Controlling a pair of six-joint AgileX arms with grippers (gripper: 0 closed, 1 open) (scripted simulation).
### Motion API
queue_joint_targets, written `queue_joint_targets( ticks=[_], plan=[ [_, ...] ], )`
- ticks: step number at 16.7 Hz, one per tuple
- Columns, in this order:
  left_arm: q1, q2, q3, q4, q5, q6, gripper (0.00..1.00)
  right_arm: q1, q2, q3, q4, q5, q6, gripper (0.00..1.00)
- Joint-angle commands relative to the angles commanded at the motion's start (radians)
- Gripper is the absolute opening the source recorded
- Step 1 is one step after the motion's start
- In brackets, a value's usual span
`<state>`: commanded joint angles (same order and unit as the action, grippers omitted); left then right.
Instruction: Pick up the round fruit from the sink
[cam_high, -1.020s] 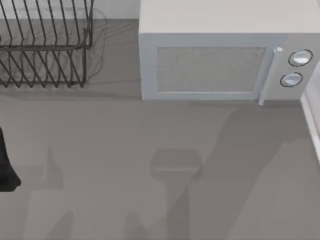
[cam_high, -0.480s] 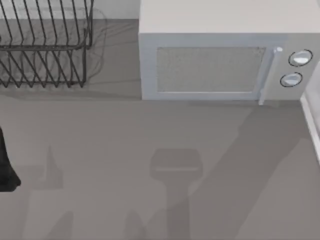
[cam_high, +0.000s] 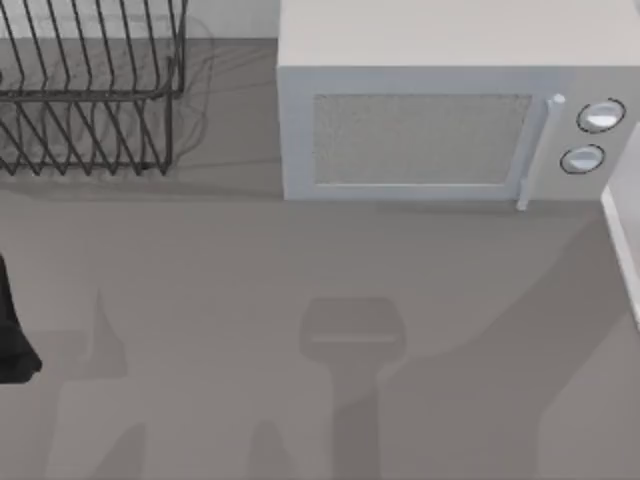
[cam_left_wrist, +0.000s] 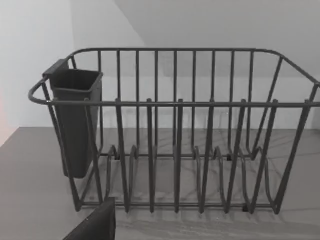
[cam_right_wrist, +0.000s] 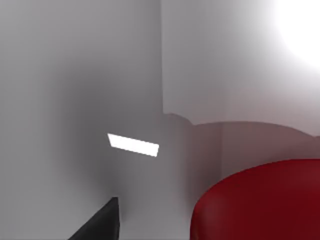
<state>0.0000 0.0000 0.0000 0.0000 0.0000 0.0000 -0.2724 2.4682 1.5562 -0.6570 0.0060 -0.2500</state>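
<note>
The round fruit (cam_right_wrist: 260, 205) is glossy dark red and looms large and close in the right wrist view, resting against pale walls of the sink (cam_right_wrist: 100, 90). A black part of my right gripper (cam_right_wrist: 100, 225) shows beside the fruit, apart from it. My left arm (cam_high: 12, 330) is parked at the table's left edge in the top view. A black part of my left gripper (cam_left_wrist: 95, 225) faces the dish rack.
A black wire dish rack (cam_high: 90, 100) with a dark cutlery cup (cam_left_wrist: 75, 120) stands at the back left. A white microwave (cam_high: 440, 120) with its door closed stands at the back. A white rim (cam_high: 625, 240) runs along the right edge.
The long arm shadow on the table has slid to the right. The left arm, rack and microwave have not moved.
</note>
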Motion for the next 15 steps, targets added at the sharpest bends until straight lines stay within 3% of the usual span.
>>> queue_joint_targets(
  ticks=[4,15],
  plan=[
    [0.000,0.000,0.000,0.000,0.000,0.000,1.00,0.000,0.004,-0.002,0.005,0.000,0.000,1.00],
    [0.000,0.000,0.000,0.000,0.000,0.000,1.00,0.000,0.004,-0.002,0.005,0.000,0.000,0.17]
  ],
)
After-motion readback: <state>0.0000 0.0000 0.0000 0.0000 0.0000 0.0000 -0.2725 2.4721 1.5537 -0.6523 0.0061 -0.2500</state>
